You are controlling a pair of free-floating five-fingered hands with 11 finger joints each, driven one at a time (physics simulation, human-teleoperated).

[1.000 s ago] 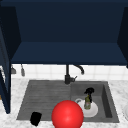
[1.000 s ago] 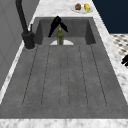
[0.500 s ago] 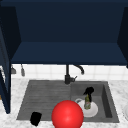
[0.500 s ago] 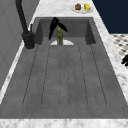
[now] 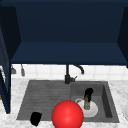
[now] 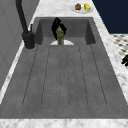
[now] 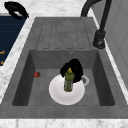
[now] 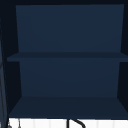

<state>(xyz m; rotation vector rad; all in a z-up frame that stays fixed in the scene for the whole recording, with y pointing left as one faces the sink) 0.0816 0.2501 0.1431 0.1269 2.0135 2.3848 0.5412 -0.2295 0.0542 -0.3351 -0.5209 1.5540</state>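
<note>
Right hand (image 5: 88, 93) sits in the sink basin (image 5: 106, 100), fingers curled around the top of a small olive-green bottle with a yellow tip (image 5: 87, 103); grip closed on it. The bottle stands upright on a round white plate (image 5: 93, 111) on the basin floor, at about 5 o'clock from the tall black faucet (image 5: 67, 75) in the front view.

Left hand (image 5: 35, 118) hangs at the front edge of the grey ribbed drainboard (image 5: 45, 95), at 8 o'clock from the faucet. Cannot tell whether its fingers are open or shut.

View differences:
- Front view: a large glossy red sphere (image 5: 67, 115) overlaps the front rim of the sink at 6 o'clock, just left of the plate.
- Right side view: a small red object (image 7: 37, 74) lies on the basin floor, at 9 o'clock from the plate and well apart from it; a cup-like grey rim (image 7: 84, 80) shows just behind the plate's right edge.
- Left side view: a shallow dish holding one brown and one yellow piece of food (image 6: 82, 7) rests on the marble counter beyond the basin, at 1 o'clock from the bottle.
- Upper view: open dark blue wall cabinet with shelves (image 8: 67, 56).

Counts: hands 2; bottle 1; plate 1; sphere 1; faucet 1; food pieces on the dish 2.
</note>
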